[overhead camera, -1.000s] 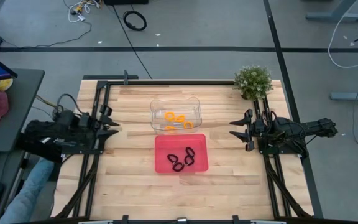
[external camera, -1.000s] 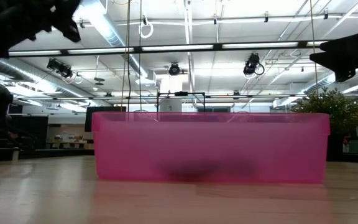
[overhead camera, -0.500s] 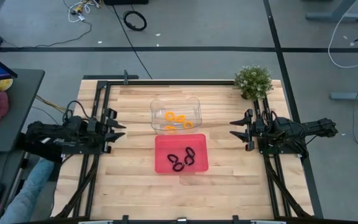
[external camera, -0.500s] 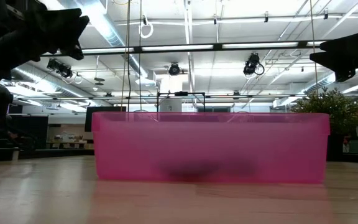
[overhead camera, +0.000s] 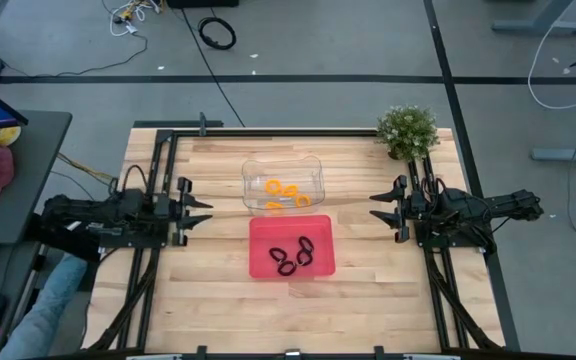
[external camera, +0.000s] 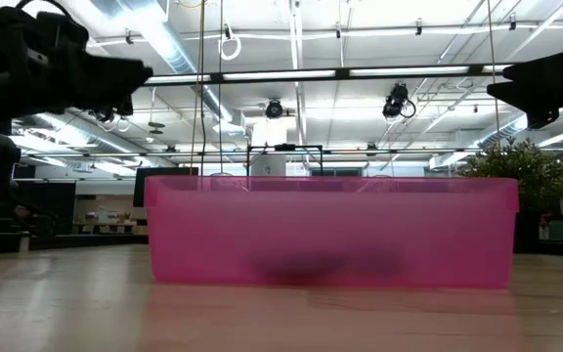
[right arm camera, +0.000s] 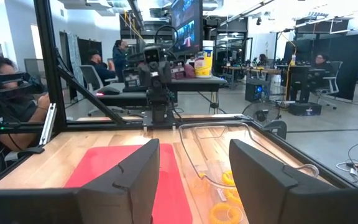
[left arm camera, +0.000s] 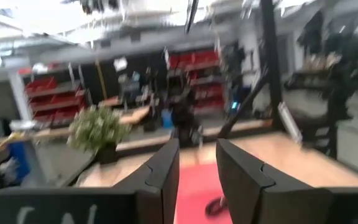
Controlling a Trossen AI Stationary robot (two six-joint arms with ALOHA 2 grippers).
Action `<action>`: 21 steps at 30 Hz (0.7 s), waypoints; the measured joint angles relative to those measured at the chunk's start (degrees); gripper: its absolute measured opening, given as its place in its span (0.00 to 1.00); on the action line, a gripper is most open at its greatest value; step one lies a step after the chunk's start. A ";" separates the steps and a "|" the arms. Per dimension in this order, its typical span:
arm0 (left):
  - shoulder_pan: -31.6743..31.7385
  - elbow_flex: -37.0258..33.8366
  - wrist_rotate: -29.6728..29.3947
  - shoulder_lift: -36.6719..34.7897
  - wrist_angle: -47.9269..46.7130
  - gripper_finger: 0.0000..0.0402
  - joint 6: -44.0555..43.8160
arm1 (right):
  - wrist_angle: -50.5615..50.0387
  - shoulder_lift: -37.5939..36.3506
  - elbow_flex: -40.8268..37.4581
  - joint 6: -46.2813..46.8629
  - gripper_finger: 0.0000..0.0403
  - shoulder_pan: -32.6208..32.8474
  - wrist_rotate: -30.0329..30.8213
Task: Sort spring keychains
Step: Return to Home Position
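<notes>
Several orange spring keychains [overhead camera: 286, 192] lie clustered in the transparent bin [overhead camera: 253, 172], around the middle of it, toward its front. In the right wrist view they show as yellow-orange coils on the bin's clear floor. The black spring keychains [overhead camera: 293, 259], about three small loops, lie close together in the red tray [overhead camera: 268, 232], toward its front edge. The tray sits just in front of the bin at the middle of the wooden table [overhead camera: 368, 290], and whether the two touch cannot be told. In the low view the tray's translucent pink wall fills the middle, with the black loops only a dark smudge behind it.

The left gripper [overhead camera: 204, 213] hangs above the table off the left of the bin and tray, well apart from both and pointing toward the centre. Its jaws are parted by a narrow gap and hold nothing. The right gripper [overhead camera: 373, 208] hangs opposite it on the far side of the two containers, also well clear of them. Its jaws are partly open and empty.

A small potted plant [overhead camera: 407, 130] stands at the table's back right corner, behind the right arm. Beyond the table, a large black cable coil [overhead camera: 218, 33] lies on the grey floor.
</notes>
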 joint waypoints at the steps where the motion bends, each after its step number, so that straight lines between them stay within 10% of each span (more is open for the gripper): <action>1: 0.00 0.00 -0.67 0.00 -1.48 0.28 0.24 | 0.00 0.00 0.00 0.01 0.49 0.01 0.00; 21: -0.02 0.04 -2.80 0.00 -10.91 0.28 0.39 | 0.02 0.00 0.00 0.01 0.49 0.01 0.00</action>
